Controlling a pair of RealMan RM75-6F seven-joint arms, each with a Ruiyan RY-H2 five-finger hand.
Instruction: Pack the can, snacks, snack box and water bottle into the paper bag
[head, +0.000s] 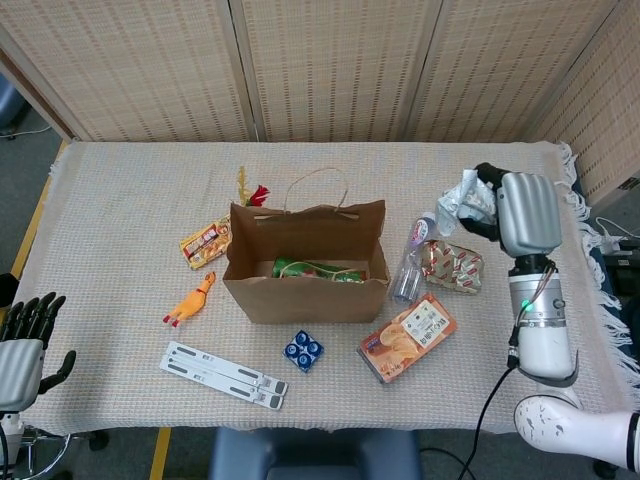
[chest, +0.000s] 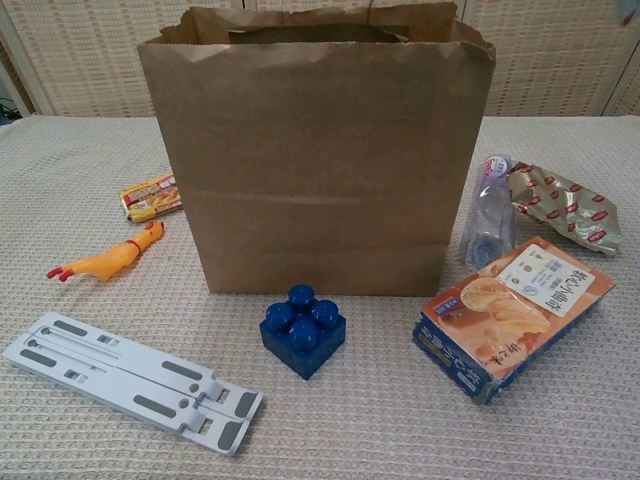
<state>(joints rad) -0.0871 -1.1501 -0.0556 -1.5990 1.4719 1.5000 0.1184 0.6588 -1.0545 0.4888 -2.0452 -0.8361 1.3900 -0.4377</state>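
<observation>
The brown paper bag (head: 305, 285) (chest: 315, 150) stands open mid-table, with a green can (head: 300, 268) lying inside. My right hand (head: 522, 212) is raised to the right of the bag and grips a crumpled silvery snack packet (head: 465, 198); the chest view does not show this hand. A clear water bottle (head: 413, 255) (chest: 488, 222) lies against the bag's right side. Beside it lies a gold-and-red snack packet (head: 452, 266) (chest: 560, 205). The orange snack box (head: 408, 337) (chest: 515, 310) lies in front of them. My left hand (head: 20, 345) hangs off the table's lower-left corner, holding nothing.
A yellow rubber chicken (head: 190, 299), a small snack pack (head: 205, 242), a white folding stand (head: 225, 374) and a blue brick (head: 303, 351) lie left of and in front of the bag. A red-and-yellow item (head: 252, 190) sits behind it.
</observation>
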